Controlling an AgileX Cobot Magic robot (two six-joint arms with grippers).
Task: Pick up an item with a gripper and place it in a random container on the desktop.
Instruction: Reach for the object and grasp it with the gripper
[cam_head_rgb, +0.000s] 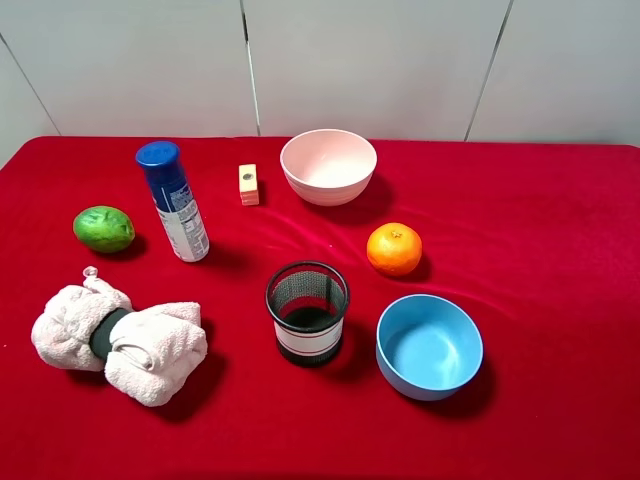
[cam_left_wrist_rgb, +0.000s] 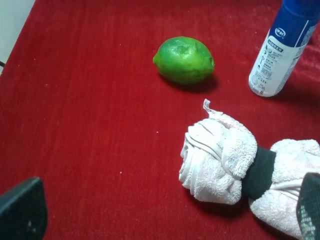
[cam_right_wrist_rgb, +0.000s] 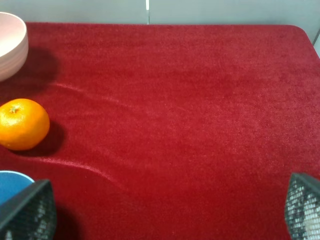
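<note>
The orange fruit (cam_head_rgb: 394, 249) sits on the red cloth (cam_head_rgb: 540, 230) right of centre, between the pale pink bowl (cam_head_rgb: 328, 166) behind it and the light blue bowl in front. It also shows in the right wrist view (cam_right_wrist_rgb: 22, 124), with the pink bowl's edge (cam_right_wrist_rgb: 11, 45) beyond it. Neither arm shows in the exterior view. My right gripper (cam_right_wrist_rgb: 165, 212) is open and empty, only its two fingertips (cam_right_wrist_rgb: 27, 212) showing, well short of the orange. My left gripper (cam_left_wrist_rgb: 165, 212) is open and empty, above the cloth near a rolled towel.
A light blue bowl (cam_head_rgb: 429, 346) and a black mesh cup (cam_head_rgb: 307, 311) stand at the front. A green lime-like fruit (cam_head_rgb: 103, 229), a blue-capped spray can (cam_head_rgb: 174, 202), a rolled white towel (cam_head_rgb: 120, 340) and a small yellow block (cam_head_rgb: 248, 184) lie on the left half.
</note>
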